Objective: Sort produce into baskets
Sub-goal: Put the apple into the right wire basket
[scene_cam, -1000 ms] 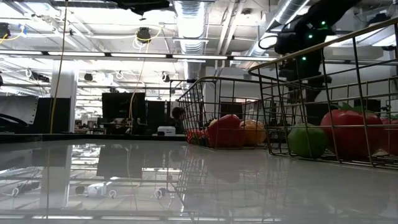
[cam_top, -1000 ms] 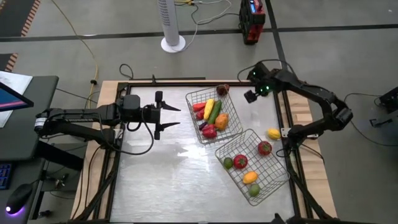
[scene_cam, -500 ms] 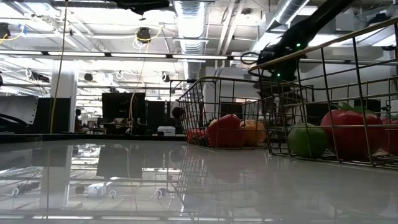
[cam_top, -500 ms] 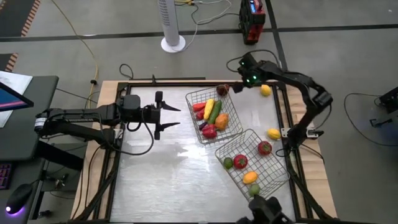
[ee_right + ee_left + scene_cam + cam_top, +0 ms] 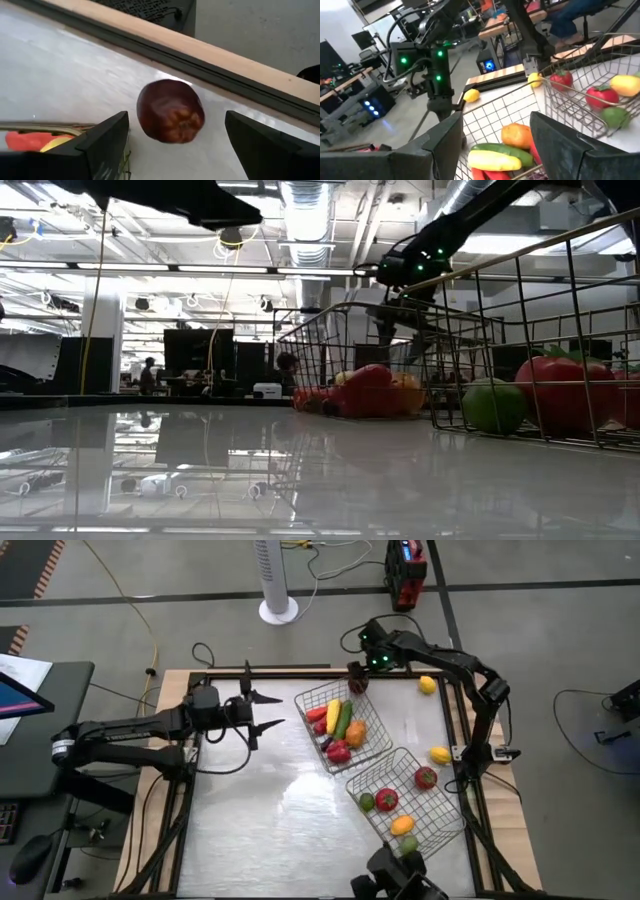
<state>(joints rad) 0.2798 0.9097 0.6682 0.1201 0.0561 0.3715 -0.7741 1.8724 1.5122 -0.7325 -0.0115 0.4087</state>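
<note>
A dark purple produce piece (image 5: 357, 686) lies on the table near the far edge, just beyond the far basket (image 5: 312, 695). It shows large in the right wrist view (image 5: 171, 111). My right gripper (image 5: 357, 672) hangs over it, open, one finger on each side (image 5: 176, 118), one of them pushing the far basket's rim. The far basket holds red, yellow, green and orange produce (image 5: 340, 725). The near basket (image 5: 445, 815) holds red, green and orange pieces (image 5: 387, 800). My left gripper (image 5: 272, 710) is open and empty, left of the far basket (image 5: 497, 125).
Two yellow pieces lie loose on the table: one at the far right (image 5: 427, 685), one by the right edge (image 5: 439, 755). A wooden frame (image 5: 480, 730) rims the table. Bare tabletop (image 5: 260, 820) spreads left of and before the baskets.
My right gripper has swung along the far edge toward the table's left, from the far right corner to above the dark purple piece. My left gripper has shifted a little toward the far edge.
</note>
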